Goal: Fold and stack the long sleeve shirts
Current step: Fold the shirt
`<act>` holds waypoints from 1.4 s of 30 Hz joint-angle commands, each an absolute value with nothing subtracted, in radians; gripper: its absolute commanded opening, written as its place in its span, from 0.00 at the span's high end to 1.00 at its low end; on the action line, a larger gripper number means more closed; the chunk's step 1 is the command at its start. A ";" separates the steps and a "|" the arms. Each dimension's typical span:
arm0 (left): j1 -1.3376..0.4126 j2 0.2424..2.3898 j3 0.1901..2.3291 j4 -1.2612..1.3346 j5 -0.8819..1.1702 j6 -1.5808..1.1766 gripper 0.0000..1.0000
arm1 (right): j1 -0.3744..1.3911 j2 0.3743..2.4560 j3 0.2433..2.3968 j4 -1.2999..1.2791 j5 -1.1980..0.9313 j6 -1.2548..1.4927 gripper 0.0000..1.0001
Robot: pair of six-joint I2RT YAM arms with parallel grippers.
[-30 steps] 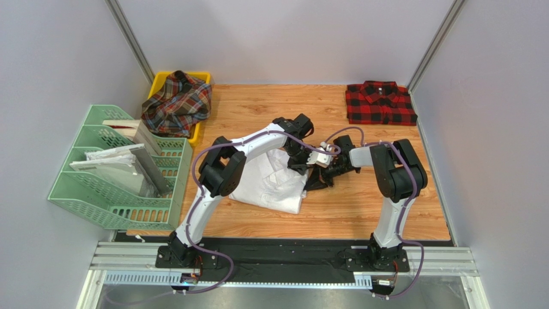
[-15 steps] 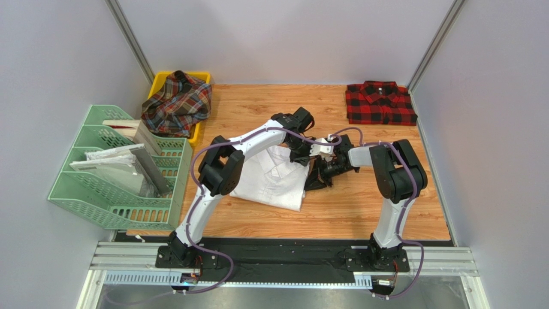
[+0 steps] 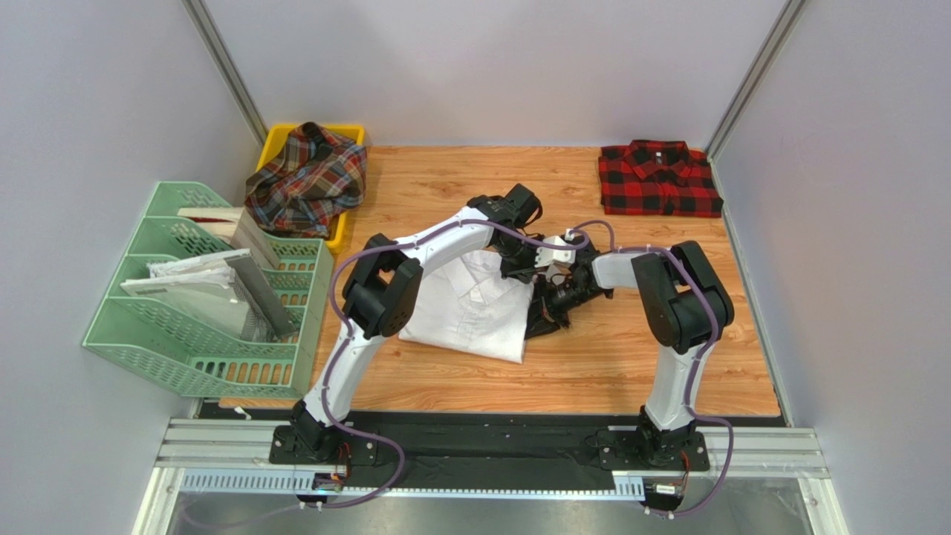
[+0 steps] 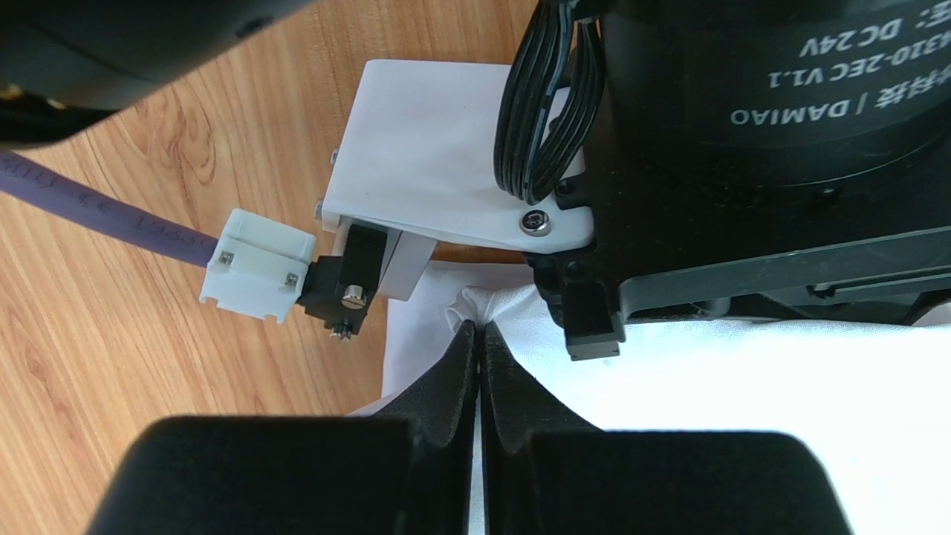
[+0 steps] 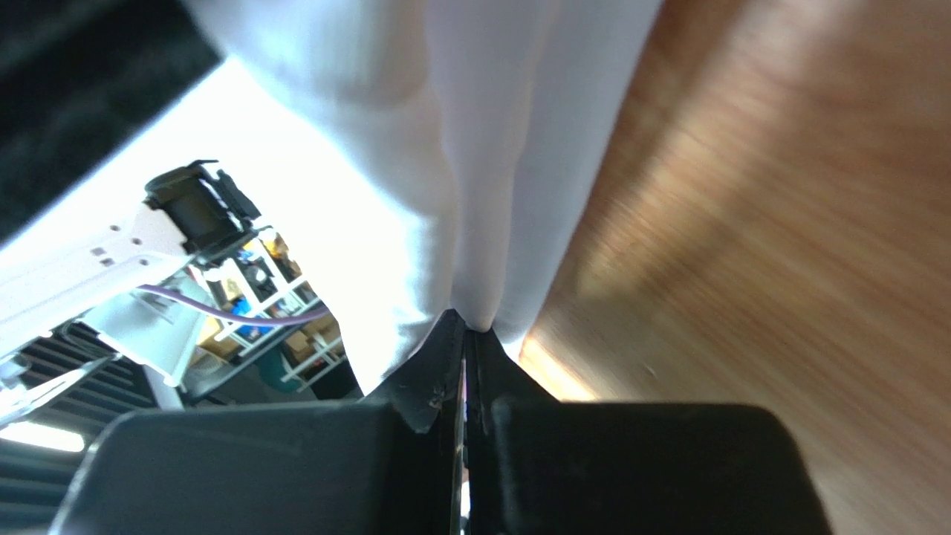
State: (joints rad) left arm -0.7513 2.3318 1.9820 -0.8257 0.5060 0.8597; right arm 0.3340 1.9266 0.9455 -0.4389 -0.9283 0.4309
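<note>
Top: plain white shirt (image 3: 463, 312) lies folded flat mid wooden bench (image 3: 580, 379), its right edge hidden under black arm parts (image 3: 558, 292). Red-black checked shirt (image 3: 656, 178) folded flat, far right corner. Tartan shirt (image 3: 307, 178) heaped in yellow bin (image 3: 275, 143).
Left wrist: left pincer (image 4: 480, 334) closed, a peak of white cloth nipped btwn matte black tips; shirt cut off at btm.
Right wrist: right pincer (image 5: 467, 334) closed on a smooth hanging fold of same shirt; bkgd blurred.

A green file rack (image 3: 201, 357) holding papers (image 3: 184, 271) stands just beside a yellow bin (image 3: 339, 226).
</note>
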 commanded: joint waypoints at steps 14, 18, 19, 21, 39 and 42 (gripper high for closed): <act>-0.638 2.057 1.922 -0.827 0.574 0.695 0.52 | 0.327 1.887 1.052 -0.747 -0.813 0.204 0.76; -0.516 1.895 1.830 -0.888 0.618 0.626 0.50 | 0.299 1.838 1.170 -0.944 -0.720 0.068 0.67; -0.456 1.872 1.780 -0.908 0.644 0.611 0.50 | 0.292 1.823 1.192 -0.981 -0.692 0.005 0.65; -0.401 1.814 1.724 -0.928 0.664 0.557 0.50 | 0.273 1.812 1.238 -1.069 -0.607 -0.092 0.63; -0.227 1.894 1.195 -0.749 0.908 0.209 0.55 | 0.456 1.889 1.160 -0.762 -0.743 -0.027 0.61; -0.189 1.948 1.180 -0.736 0.903 0.178 0.55 | 0.422 1.945 1.169 -0.755 -0.663 -0.060 0.61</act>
